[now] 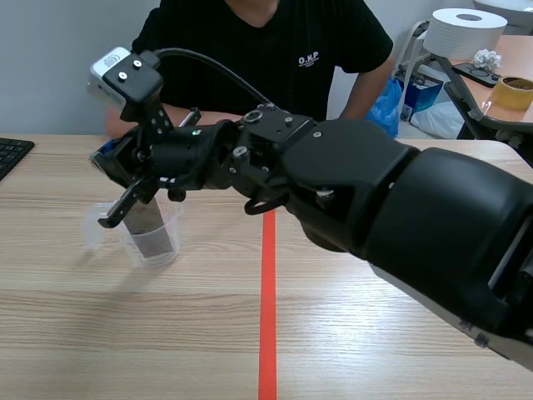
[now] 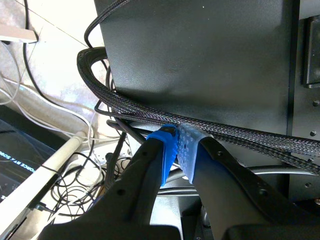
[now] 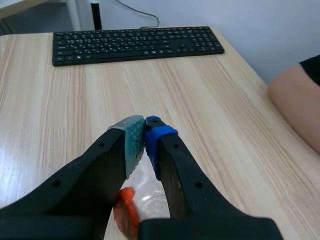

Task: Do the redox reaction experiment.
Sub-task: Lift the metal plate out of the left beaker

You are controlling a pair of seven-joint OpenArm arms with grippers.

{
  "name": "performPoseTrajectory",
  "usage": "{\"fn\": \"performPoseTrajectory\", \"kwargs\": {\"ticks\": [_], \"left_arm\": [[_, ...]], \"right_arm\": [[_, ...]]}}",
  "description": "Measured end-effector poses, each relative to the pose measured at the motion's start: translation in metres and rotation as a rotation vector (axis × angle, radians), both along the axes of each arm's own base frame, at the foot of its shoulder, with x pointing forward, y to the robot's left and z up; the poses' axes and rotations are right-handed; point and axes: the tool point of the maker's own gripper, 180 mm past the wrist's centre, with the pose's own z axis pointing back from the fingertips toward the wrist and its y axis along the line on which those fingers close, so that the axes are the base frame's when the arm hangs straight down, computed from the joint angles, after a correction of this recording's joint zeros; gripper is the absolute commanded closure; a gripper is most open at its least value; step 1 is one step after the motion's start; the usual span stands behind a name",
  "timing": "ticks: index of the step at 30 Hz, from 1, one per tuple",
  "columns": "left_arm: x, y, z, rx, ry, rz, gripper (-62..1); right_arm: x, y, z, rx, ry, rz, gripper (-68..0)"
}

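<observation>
Right gripper (image 3: 145, 132) is closed, empty. Scene view shows us plainly the clear beaker (image 1: 171, 247) at its tips, dark strip (image 1: 150, 237) inside. Left gripper (image 2: 177, 145), also closed, we see only from its wrist, facing cables (image 2: 150, 112).

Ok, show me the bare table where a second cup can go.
Bare wood lies between the keyboard and the beaker, and on the near side of the beaker up to the tape line. Crowded: the right arm hangs over the table beyond that line, with the right gripper above the beaker.
</observation>
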Motion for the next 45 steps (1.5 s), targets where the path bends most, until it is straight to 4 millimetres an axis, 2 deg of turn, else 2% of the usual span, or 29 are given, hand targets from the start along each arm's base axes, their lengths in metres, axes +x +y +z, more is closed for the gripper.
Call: {"fn": "performPoseTrajectory", "kwargs": {"ticks": [6,15,22,25,30,38,45], "left_arm": [[0.0,0.0,0.0,0.0,0.0,0.0,-4.2],[0.0,0.0,0.0,0.0,0.0,0.0,-4.2],[0.0,0.0,0.0,0.0,0.0,0.0,-4.2],[0.0,0.0,0.0,0.0,0.0,0.0,-4.2],[0.0,0.0,0.0,0.0,0.0,0.0,-4.2],[0.0,0.0,0.0,0.0,0.0,0.0,-4.2],[0.0,0.0,0.0,0.0,0.0,0.0,-4.2]], "right_arm": [[0.012,-0.005,0.014,0.015,-0.018,-0.012,-0.4],[0.014,-0.002,0.031,0.04,0.009,0.029,-0.4],[0.029,-0.004,0.053,0.047,0.017,0.009,-0.4],[0.038,-0.009,0.07,0.06,0.005,-0.02,-0.4],[0.044,-0.017,0.116,0.107,-0.052,-0.048,-0.4],[0.018,-0.028,0.197,0.214,-0.141,-0.007,-0.4],[0.007,-0.053,0.242,0.277,-0.211,-0.03,-0.4]]}}
